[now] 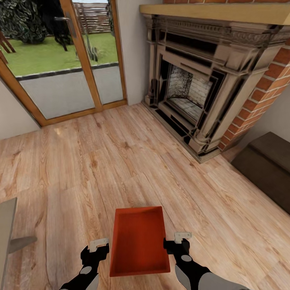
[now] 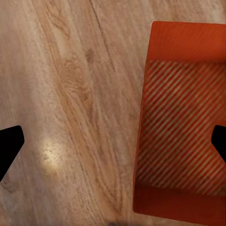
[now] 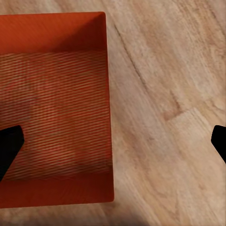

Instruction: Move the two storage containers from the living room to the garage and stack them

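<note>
Wood planks (image 1: pixel 121 161) are covering the whole floor of this room, light and shiny, with dark lines and knots running through them. A red brick fireplace (image 1: pixel 209 88) is standing against the far wall on the right, with a pale carved frame around its dark opening. To the left of it, wood-framed glass doors (image 1: pixel 68 64) are showing green grass and a fence outside. A dark brown low seat (image 1: pixel 268 169) is sitting on the floor at the right edge, near the bricks.

One orange-red storage container (image 1: pixel 139 241) is sitting on the planks right in front of the robot, between its two arms, with its open top facing up. Nothing is lying inside it.

The left gripper (image 1: pixel 98 245) is hanging just beside the container's left wall. The left wrist camera is looking down between its two black fingers, which are standing wide apart with one over the wood and one over the container (image 2: pixel 181 127).

The right gripper (image 1: pixel 180 238) is hanging just beside the right wall. Its fingers are spread wide too, one over the container (image 3: pixel 54 108) and one over the planks (image 3: pixel 169 94). Both grippers are holding nothing.
</note>
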{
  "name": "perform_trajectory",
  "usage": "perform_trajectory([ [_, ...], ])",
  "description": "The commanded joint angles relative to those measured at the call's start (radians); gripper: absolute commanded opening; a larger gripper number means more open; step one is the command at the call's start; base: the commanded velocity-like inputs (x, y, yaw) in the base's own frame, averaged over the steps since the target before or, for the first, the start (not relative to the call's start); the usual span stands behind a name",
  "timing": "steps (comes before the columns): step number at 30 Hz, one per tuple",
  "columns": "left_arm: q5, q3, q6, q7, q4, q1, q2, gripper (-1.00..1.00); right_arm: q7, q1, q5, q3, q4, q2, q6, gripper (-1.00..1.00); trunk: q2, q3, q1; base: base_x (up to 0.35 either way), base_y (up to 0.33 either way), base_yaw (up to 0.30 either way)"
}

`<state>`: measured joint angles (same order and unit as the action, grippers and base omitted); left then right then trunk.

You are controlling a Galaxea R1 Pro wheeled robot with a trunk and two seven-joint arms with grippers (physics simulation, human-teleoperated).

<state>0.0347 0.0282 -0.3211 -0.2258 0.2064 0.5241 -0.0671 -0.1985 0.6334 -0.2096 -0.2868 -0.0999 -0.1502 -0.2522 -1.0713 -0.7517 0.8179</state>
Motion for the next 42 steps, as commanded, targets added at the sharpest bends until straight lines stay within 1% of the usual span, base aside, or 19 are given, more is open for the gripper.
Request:
perform_trajectory([
  [1,0.004,0.002,-0.004,0.0,-0.001,0.001,0.0,1.0,-0.003,0.001,-0.01,-0.009,0.001,0.001,-0.004,1.0,-0.008,-0.004,0.004,0.0,0.0,0.0],
  [14,0.004,0.002,-0.004,0.0,-0.002,0.001,0.0,1.0,-0.003,0.001,-0.01,-0.008,0.002,0.001,-0.004,1.0,-0.099,-0.045,0.054,0.0,0.0,0.0],
  [28,-0.006,0.001,-0.007,0.005,-0.004,0.001,-0.003,1.0,-0.003,0.001,-0.01,-0.009,0.001,0.0,-0.008,1.0,-0.197,-0.088,0.107,0.0,0.0,0.0],
  [29,-0.008,0.0,-0.008,0.007,-0.004,0.001,-0.004,1.0,-0.003,0.001,-0.01,-0.009,0.002,0.0,-0.008,1.0,-0.204,-0.092,0.111,0.0,0.0,0.0],
  [30,-0.022,0.0,-0.008,0.01,-0.004,0.001,-0.013,1.0,-0.004,0.001,-0.01,-0.009,0.001,0.0,-0.009,1.0,-0.211,-0.095,0.115,0.0,0.0,0.0],
  [35,-0.045,-0.002,-0.008,0.011,-0.005,0.001,-0.025,1.0,-0.004,0.001,-0.01,-0.009,0.001,0.0,-0.009,1.0,-0.246,-0.11,0.134,0.0,0.0,0.0],
  [42,-0.047,-0.002,-0.011,0.012,-0.003,0.001,-0.025,1.0,-0.004,0.001,-0.01,-0.009,0.001,0.0,-0.009,1.0,-0.295,-0.132,0.161,0.0,0.0,0.0],
])
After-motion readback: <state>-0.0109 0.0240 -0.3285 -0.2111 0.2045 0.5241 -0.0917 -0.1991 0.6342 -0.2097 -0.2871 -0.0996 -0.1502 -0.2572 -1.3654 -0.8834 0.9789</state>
